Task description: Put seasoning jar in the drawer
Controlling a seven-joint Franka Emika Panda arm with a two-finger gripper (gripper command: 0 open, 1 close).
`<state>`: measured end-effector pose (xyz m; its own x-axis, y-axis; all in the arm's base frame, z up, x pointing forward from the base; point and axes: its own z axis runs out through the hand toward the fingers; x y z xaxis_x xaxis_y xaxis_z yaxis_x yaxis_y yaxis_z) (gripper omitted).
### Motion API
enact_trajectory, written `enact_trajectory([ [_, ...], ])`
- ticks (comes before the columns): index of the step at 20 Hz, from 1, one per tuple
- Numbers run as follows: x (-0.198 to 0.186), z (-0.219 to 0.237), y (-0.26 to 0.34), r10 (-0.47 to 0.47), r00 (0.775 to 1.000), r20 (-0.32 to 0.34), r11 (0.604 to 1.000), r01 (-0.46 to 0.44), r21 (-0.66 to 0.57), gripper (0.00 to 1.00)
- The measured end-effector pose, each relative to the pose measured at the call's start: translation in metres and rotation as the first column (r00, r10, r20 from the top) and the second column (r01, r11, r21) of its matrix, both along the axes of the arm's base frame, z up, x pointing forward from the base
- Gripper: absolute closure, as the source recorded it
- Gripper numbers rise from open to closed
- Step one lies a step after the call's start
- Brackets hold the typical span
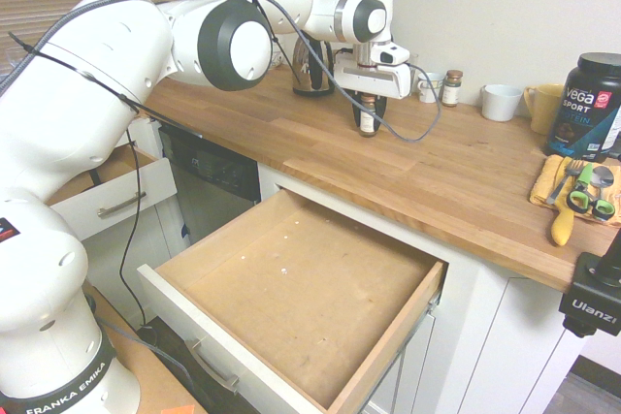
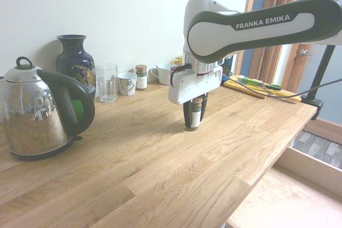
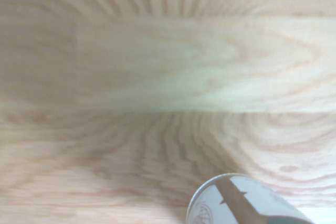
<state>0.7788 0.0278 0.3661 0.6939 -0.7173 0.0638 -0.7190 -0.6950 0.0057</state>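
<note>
The seasoning jar (image 2: 195, 112) is a small clear glass jar with a brown lid, a white label and dark contents. It stands upright on the wooden counter, well back from its front edge. The drawer (image 1: 291, 288) below is pulled wide open, showing a bare light-brown wooden bottom, a white front and a metal bar handle.

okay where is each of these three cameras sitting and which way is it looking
First exterior: beside the arm's base, looking down over the open drawer and countertop; the arm fills its left side.
Second exterior: raised above the countertop, facing along it past the kettle; forearm and gripper show.
Wrist: straight down at wood.
All share the seasoning jar.
</note>
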Motion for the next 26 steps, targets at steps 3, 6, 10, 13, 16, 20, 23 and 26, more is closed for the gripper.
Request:
enact_trajectory([
  [3, -0.006, 0.015, 0.004, -0.009, 1.0, 0.022, 1.0, 0.009, 0.004, 1.0],
  [6, -0.019, 0.023, 0.008, -0.033, 0.999, 0.029, 0.999, 0.032, 0.011, 1.0],
  [10, -0.04, 0.027, 0.008, -0.077, 0.997, 0.026, 0.997, 0.076, 0.018, 1.0],
  [13, -0.058, 0.023, 0.002, -0.106, 0.994, 0.028, 0.994, 0.106, 0.024, 1.0],
  [16, -0.078, 0.016, -0.005, -0.131, 0.991, 0.031, 0.991, 0.13, 0.029, 1.0],
  [20, -0.11, 0.005, -0.015, -0.157, 0.987, 0.032, 0.987, 0.156, 0.036, 1.0],
  [23, -0.139, -0.001, -0.022, -0.171, 0.985, 0.032, 0.985, 0.169, 0.041, 1.0],
  [26, -0.172, -0.005, -0.03, -0.184, 0.982, 0.033, 0.982, 0.182, 0.047, 1.0],
])
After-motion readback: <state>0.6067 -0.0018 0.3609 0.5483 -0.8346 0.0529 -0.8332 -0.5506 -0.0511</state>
